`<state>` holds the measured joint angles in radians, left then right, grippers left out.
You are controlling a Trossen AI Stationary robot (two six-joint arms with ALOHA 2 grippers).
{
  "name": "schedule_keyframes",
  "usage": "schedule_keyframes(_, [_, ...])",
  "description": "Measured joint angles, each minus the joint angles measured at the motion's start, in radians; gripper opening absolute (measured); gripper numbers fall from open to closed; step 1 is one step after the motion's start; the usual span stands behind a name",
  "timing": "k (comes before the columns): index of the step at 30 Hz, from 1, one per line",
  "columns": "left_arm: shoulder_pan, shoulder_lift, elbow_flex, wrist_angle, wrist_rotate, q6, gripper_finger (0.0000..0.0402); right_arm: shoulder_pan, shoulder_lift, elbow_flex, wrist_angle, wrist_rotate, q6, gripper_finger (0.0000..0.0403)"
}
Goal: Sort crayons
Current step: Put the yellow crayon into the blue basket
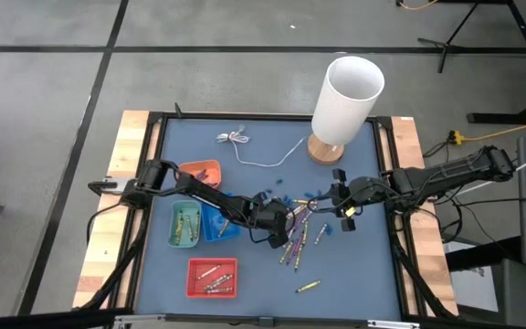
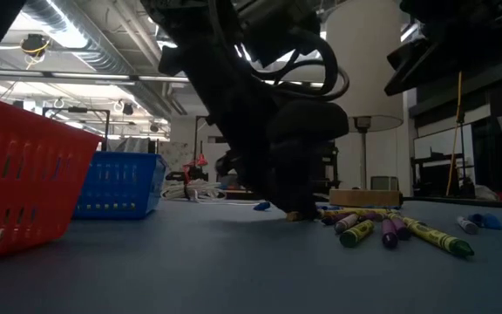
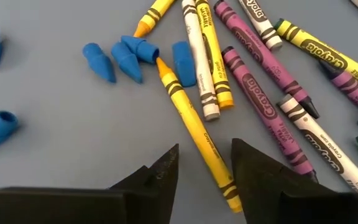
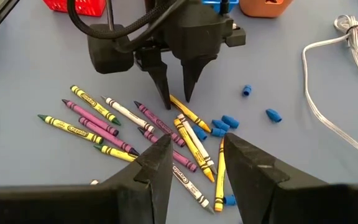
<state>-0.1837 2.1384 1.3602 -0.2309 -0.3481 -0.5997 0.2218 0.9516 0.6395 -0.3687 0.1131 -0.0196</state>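
Overhead: blue tabletop (image 1: pixel 354 274) w/ four small trays at left: orange tray (image 1: pixel 202 171), green tray (image 1: pixel 184 224) holding a few crayons, blue tray (image 1: pixel 219 222), red tray (image 1: pixel 212 277) w/ several crayons. Loose crayons (image 1: pixel 301 234) lie mid-table. Left gripper (image 4: pixel 176 93), jaws spread, straddles a yellow crayon (image 3: pixel 197 140). Right gripper (image 1: pixel 343 206), jaws spread, just beside pile.

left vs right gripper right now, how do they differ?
The left gripper is down at the crayon pile, its open fingers straddling a yellow crayon; the right gripper hangs above the pile, around nothing. The left reaches in across the trays; the right comes from the table's other side. Both are open and empty.
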Motion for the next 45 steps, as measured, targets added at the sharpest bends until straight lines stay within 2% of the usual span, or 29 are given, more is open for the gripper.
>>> schedule_keyframes(8, [-0.001, 0.000, 0.000, -0.014, 0.003, -0.027, 0.0068, 0.000, 0.000, 0.000, 0.000, 0.000, 0.000, 0.0143])
schedule_keyframes(20, [0.013, -0.004, 0.000, -0.023, 0.007, -0.026, 0.0007, 0.000, 0.000, 0.000, 0.000, 0.000, 0.000, 0.0143])
schedule_keyframes(31, [0.016, -0.052, -0.004, -0.067, -0.008, -0.018, 0.0005, 0.000, 0.000, 0.001, -0.001, -0.001, 0.000, 0.0143])
schedule_keyframes(39, [0.006, -0.197, -0.003, -0.194, -0.004, -0.057, 0.0005, 0.000, 0.001, 0.002, -0.001, -0.001, 0.000, 0.0143])
schedule_keyframes(45, [-0.042, -0.342, -0.002, -0.395, 0.000, -0.180, 0.0005, 0.000, 0.001, 0.002, -0.010, -0.001, 0.000, 0.0143])
